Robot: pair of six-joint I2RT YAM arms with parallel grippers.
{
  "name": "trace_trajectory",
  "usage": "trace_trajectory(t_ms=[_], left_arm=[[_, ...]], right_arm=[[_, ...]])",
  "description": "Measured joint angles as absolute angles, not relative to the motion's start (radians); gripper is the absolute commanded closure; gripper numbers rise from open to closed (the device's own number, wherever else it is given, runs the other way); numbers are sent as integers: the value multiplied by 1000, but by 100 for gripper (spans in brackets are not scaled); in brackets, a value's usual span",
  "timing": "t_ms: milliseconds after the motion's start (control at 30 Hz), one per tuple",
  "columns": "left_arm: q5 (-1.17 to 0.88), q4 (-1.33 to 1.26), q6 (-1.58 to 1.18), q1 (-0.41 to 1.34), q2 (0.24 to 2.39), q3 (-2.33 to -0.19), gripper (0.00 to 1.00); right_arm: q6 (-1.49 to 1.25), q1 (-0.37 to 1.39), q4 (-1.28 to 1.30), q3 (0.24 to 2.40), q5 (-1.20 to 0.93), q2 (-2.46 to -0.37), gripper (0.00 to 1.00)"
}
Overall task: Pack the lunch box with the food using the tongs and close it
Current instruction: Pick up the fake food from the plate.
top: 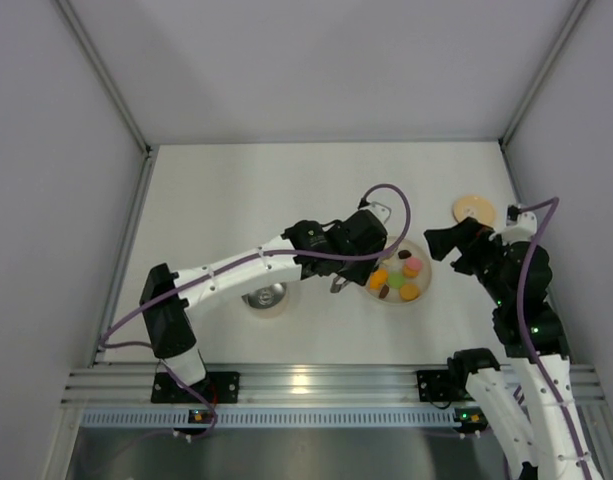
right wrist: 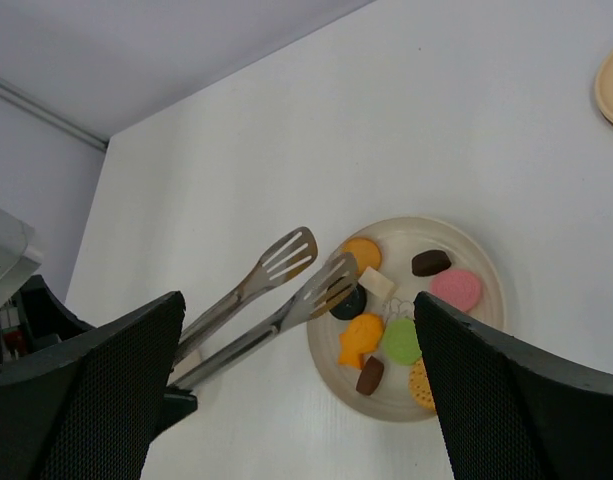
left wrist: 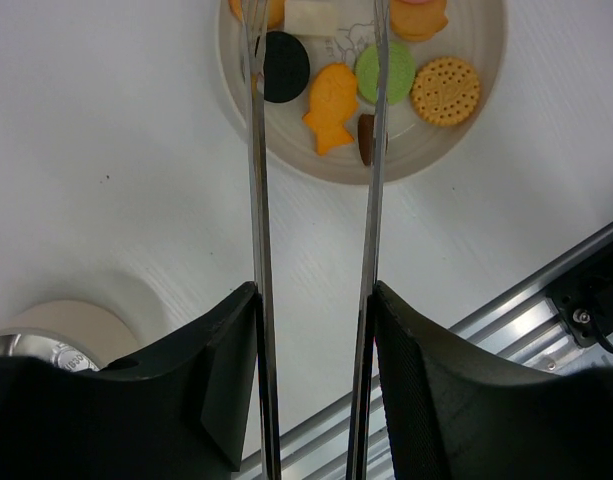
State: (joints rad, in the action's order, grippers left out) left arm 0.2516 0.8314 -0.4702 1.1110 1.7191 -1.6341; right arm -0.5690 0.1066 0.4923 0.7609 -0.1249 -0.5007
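L gripper [left wrist: 314, 300] part-closed, clamping tongs [left wrist: 258, 200], arms apart, tips ahead over plate [left wrist: 486, 95]. Straddle orange fish biscuit [left wrist: 331, 107] squarely, squeeze gently. Steel pot [left wrist: 46, 340] left of it, lid [top: 474, 209] off. R gripper [top: 444, 248] wide open, empty

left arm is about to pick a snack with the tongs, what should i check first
1. Slim silvery metal tongs clamped in left gripper: ok.
2. Tong tips spread and empty, at the pale round plate: ok.
3. Tips low enough to reach the orange fish biscuit: cannot tell.
4. Small shiny steel pot uncovered, flat tan wooden lid lying apart on the table: ok.
5. Right gripper open, empty, beside the plate: ok.
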Motion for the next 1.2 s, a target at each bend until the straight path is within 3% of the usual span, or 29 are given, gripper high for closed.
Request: trace_trajectory(t_ms=[1200], left_arm=[[207, 806, -474, 1199, 1998, -1783, 46]], right_arm=[[-542, 106, 600, 813, -42, -458, 4]])
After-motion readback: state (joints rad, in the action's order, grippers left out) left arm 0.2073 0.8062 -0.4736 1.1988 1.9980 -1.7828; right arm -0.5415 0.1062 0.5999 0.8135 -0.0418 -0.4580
